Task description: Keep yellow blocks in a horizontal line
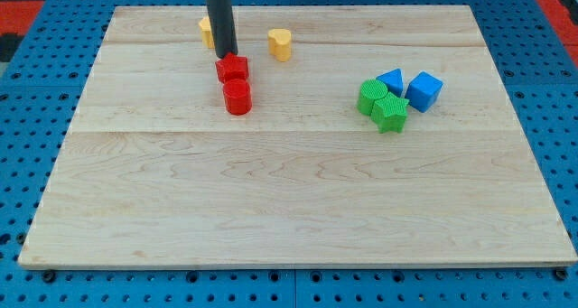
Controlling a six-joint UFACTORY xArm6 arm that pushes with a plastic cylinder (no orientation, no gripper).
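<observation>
Single camera view: elevated, looking obliquely down from the near edge, framing the whole wooden tabletop (298, 218) at moderate distance.

My tip (228, 55) sits at the top edge of a red block (232, 69), with a red cylinder (237, 98) touching just below it. A yellow block (207, 32) is partly hidden behind the rod, and a yellow heart-shaped block (281, 44) lies to its right. Two green blocks (382, 106) and two blue blocks (412, 87) cluster on the wooden board (298, 200) at the view's right

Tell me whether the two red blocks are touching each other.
Yes: the red block sits directly against the red cylinder below it, no gap visible.
</observation>
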